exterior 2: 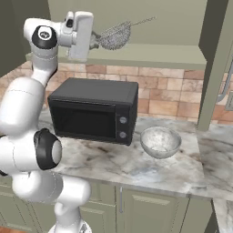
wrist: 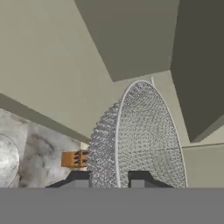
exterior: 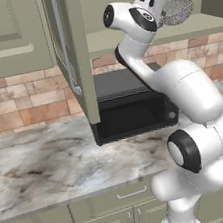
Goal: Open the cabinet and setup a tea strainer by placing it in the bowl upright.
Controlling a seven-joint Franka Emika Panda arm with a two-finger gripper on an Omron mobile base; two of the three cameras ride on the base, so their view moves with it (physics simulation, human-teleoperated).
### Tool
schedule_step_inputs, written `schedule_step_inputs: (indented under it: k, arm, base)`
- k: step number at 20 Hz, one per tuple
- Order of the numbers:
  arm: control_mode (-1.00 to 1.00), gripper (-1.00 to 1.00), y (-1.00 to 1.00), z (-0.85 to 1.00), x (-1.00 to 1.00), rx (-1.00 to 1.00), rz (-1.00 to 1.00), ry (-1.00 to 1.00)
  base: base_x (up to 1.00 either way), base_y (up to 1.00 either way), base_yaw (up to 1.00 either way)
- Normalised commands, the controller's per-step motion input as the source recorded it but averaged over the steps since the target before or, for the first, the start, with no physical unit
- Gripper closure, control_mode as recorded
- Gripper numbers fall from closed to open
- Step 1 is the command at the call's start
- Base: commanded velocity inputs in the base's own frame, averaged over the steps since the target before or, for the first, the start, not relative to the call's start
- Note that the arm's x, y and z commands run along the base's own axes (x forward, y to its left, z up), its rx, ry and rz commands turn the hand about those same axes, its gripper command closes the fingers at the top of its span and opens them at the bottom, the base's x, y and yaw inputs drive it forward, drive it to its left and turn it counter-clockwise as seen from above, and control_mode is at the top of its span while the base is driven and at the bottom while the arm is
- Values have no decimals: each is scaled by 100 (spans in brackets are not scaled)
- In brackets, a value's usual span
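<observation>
The olive-green cabinet stands open; one door (exterior: 72, 53) hangs open at the left and the other door (exterior 2: 219, 59) at the right. My gripper (exterior 2: 94, 41) is up at the height of the cabinet's shelf (exterior 2: 154, 55), shut on the rim of the tea strainer (exterior 2: 116, 36). The strainer's silver mesh cup is held roughly upright, with its thin handle pointing away to the right. In the hand view the mesh cup (wrist: 144, 135) sits between my gripper's (wrist: 109, 178) fingertips. The speckled grey-white bowl (exterior 2: 160, 141) stands empty on the counter, right of the microwave, below and to the right of the strainer.
A black microwave (exterior 2: 95, 109) stands on the marble counter (exterior 2: 136, 168) directly under my gripper. The open left door (exterior: 72, 53) hangs out over the counter, close to the arm. A brick backsplash runs behind, with base cabinets (exterior: 118, 208) below the counter edge.
</observation>
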Motion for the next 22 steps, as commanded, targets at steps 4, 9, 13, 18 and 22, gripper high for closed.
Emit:
schedule_step_inputs:
  k: [4,9,13,18,22]
  arm:
    - [-100,100,-1,0,-100,13,-28,-4]
    - [-100,100,0,0,-100,22,-31,-7]
    - [-100,100,0,-4,-100,24,-25,-11]
    - [-100,100,0,-29,-89,14,-16,-18]
    - [-100,100,-27,-50,-22,6,-1,-15]
  base:
    - [0,0,0]
    - [0,0,0]
    - [0,0,0]
    - [0,0,0]
    - [0,0,0]
